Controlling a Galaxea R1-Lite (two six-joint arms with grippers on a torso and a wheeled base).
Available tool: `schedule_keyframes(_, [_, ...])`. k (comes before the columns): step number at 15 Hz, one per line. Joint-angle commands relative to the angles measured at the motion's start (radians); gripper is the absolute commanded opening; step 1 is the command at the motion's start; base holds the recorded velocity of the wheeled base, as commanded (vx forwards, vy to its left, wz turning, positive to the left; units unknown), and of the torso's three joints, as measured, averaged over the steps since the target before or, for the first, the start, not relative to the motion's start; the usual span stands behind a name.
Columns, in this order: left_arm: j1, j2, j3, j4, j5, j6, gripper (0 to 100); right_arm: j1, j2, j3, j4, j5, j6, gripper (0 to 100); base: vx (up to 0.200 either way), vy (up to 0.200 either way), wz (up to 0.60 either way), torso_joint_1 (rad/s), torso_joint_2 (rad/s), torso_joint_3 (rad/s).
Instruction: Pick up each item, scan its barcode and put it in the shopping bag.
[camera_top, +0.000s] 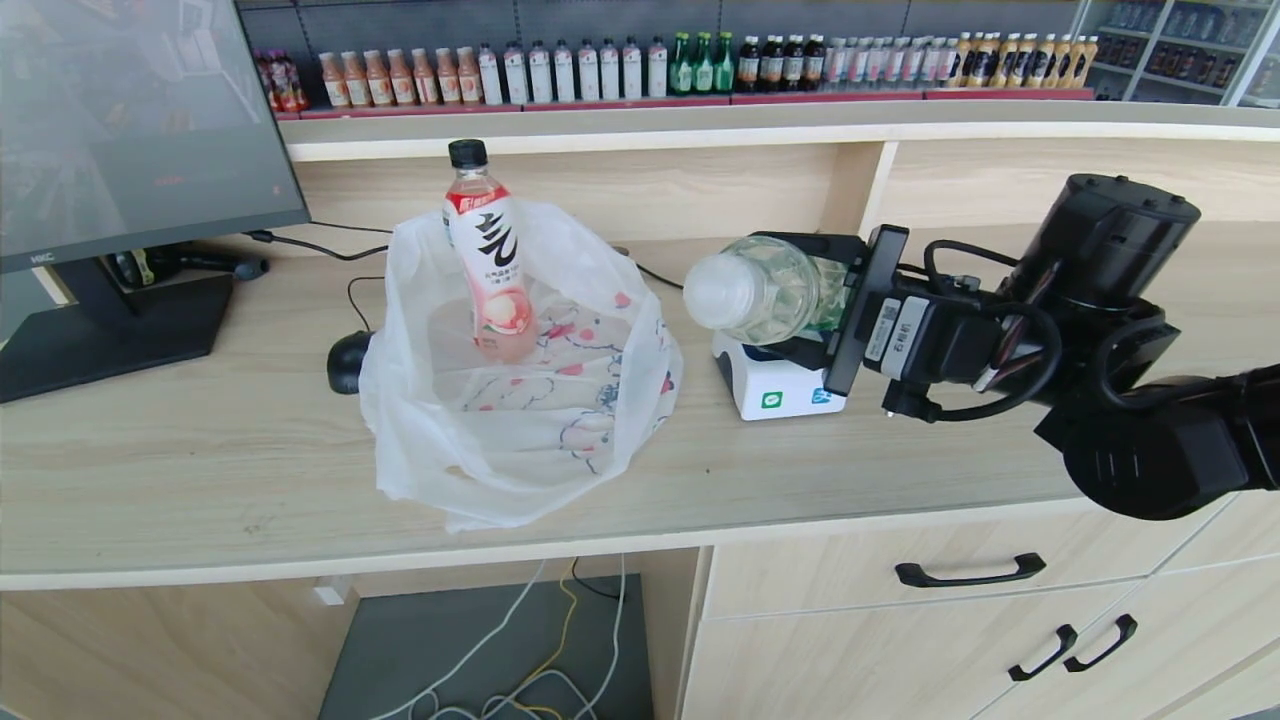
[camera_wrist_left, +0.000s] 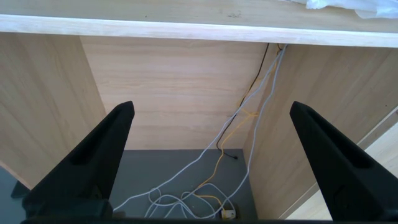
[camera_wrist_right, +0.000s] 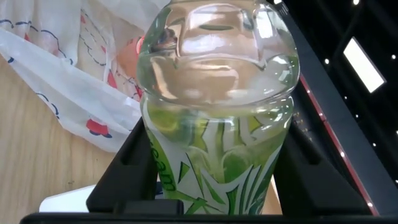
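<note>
My right gripper (camera_top: 792, 296) is shut on a clear bottle with a green label (camera_top: 755, 290), held level with its cap pointing left. It hangs just above a small white scanner box (camera_top: 775, 392) on the counter. In the right wrist view the bottle (camera_wrist_right: 217, 112) sits between the black fingers (camera_wrist_right: 124, 168). To the left stands the white shopping bag (camera_top: 520, 400), open, with a pink-labelled bottle (camera_top: 490, 260) upright inside it. My left gripper (camera_wrist_left: 211, 162) is open below the counter edge, holding nothing.
A monitor (camera_top: 130, 120) stands on the counter (camera_top: 200, 470) at the left, with a black mouse (camera_top: 347, 362) beside the bag. Bottles line the back shelf (camera_top: 700, 65). Drawers with black handles (camera_top: 970, 572) sit below right. Loose cables (camera_wrist_left: 211, 186) hang under the counter.
</note>
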Motion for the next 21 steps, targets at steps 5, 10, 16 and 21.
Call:
schedule_keyframes(5, [0.0, 0.0, 0.0, 0.0, 0.0, 0.0, 100, 0.001, -0.001, -0.015, 0.008, 0.003, 0.002, 0, 0.0, 0.0, 0.0, 0.0, 0.0, 0.0])
schedule_keyframes(10, [0.0, 0.0, 0.0, 0.0, 0.0, 0.0, 100, 0.001, -0.001, -0.015, 0.008, 0.003, 0.003, 0, 0.0, 0.0, 0.0, 0.0, 0.0, 0.0])
schedule_keyframes(16, [-0.002, 0.0, 0.0, 0.0, 0.0, 0.0, 100, 0.001, -0.019, -0.038, 0.045, -0.005, 0.02, 0, 0.0, 0.0, 0.0, 0.0, 0.0, 0.0])
schedule_keyframes(21, [0.0, 0.0, 0.0, 0.0, 0.0, 0.0, 100, 0.01, -0.059, -0.165, 0.17, -0.006, 0.126, 0, 0.0, 0.0, 0.0, 0.0, 0.0, 0.0])
